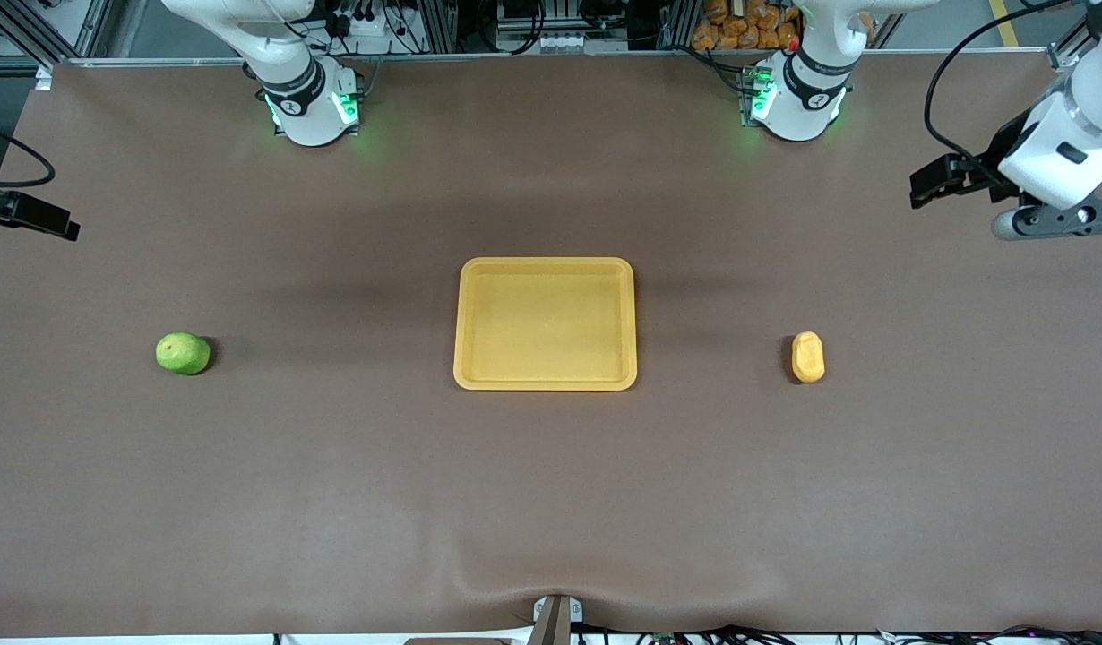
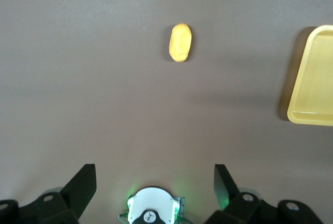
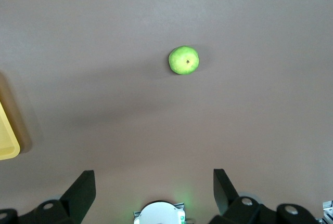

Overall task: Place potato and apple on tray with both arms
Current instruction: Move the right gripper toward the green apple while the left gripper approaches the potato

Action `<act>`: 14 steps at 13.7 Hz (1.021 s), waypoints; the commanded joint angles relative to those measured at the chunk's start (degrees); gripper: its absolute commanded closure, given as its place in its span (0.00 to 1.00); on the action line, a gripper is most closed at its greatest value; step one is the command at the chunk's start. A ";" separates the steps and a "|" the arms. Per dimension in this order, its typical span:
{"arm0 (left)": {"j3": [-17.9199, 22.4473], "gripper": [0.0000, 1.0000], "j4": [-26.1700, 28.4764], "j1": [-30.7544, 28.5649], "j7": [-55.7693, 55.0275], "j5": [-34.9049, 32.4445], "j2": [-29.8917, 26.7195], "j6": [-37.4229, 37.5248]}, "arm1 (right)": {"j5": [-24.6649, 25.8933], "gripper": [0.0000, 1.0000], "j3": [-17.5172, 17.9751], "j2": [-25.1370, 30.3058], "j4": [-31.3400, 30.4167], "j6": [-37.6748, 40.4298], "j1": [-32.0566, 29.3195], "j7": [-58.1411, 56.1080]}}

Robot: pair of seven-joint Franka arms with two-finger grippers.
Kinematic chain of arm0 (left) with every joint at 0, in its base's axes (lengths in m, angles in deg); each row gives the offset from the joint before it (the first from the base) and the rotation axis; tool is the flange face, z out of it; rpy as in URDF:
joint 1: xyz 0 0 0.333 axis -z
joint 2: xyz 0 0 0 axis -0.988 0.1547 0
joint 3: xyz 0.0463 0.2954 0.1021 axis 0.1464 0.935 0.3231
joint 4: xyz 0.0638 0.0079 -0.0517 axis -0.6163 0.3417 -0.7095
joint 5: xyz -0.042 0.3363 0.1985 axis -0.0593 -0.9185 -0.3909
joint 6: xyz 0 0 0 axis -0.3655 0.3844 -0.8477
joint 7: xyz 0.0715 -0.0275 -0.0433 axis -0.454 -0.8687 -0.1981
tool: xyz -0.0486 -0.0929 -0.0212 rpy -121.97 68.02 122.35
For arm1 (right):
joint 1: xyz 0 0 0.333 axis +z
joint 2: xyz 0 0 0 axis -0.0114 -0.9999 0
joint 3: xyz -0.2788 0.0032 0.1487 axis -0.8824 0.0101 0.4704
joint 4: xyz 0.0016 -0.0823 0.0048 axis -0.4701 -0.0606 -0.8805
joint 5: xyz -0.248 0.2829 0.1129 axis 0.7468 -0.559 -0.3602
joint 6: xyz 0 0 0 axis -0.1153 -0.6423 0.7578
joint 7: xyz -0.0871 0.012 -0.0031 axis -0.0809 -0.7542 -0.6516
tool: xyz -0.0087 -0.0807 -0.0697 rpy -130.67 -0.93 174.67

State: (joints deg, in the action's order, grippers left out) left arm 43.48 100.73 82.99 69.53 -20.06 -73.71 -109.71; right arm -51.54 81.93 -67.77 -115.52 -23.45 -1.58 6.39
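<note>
Two Franka arms wait over a brown table w/ nothing picked up yet: the tray (image 1: 546, 269) sits bare at mid-table, about halfway between the edge by the robots' bases and the edge by the front camera. The apple (image 1: 183, 353) lies toward the right arm's end of the table, well apart from the tray. The potato (image 1: 808, 356) lies toward the left arm's end, also well apart, its long axis running between base edge and camera edge.

The left gripper (image 2: 155, 180) hangs high over the table's left-arm end, pincer wide and empty; the right gripper (image 3: 154, 182) hangs over the right-arm end, also wide, holding nothing. In each wrist view the fruit shows clear of the fingers, w/ a tray corner at the margin.

Step in hand, as judged: the reach. Each arm should drop straight over its own item, centred btwn the fingers; the potato is best pinched across its narrow width, the apple across its middle so it can't roll. Stagger the two deliveries to avoid a clash over the tray.

No brand, label or legible writing visible.
</note>
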 commanded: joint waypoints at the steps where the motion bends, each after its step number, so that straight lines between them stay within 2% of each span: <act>1: -0.45 0.00 3.75 -0.40 0.19 -1.15 -0.69 -3.89 | 0.35 0.00 0.68 -1.99 1.36 0.05 -0.93 -0.68; 4: -0.45 0.00 6.73 -0.40 0.19 -3.61 -0.60 -6.61 | 1.05 0.00 0.68 -3.39 1.36 -1.09 -1.02 -0.68; 10: -0.62 0.00 13.33 -1.36 0.19 -3.62 -0.69 -15.22 | 1.06 0.00 0.60 -7.87 1.36 -2.24 -2.60 -0.76; 14: -0.45 0.00 14.57 -1.45 0.19 -3.62 -0.25 -18.30 | 1.06 0.00 0.60 -12.44 1.36 -4.16 -3.83 -0.76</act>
State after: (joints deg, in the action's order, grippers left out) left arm 43.51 114.23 82.04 69.53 -22.54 -73.51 -125.89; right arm -51.24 81.89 -78.15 -115.59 -27.25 -4.20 6.38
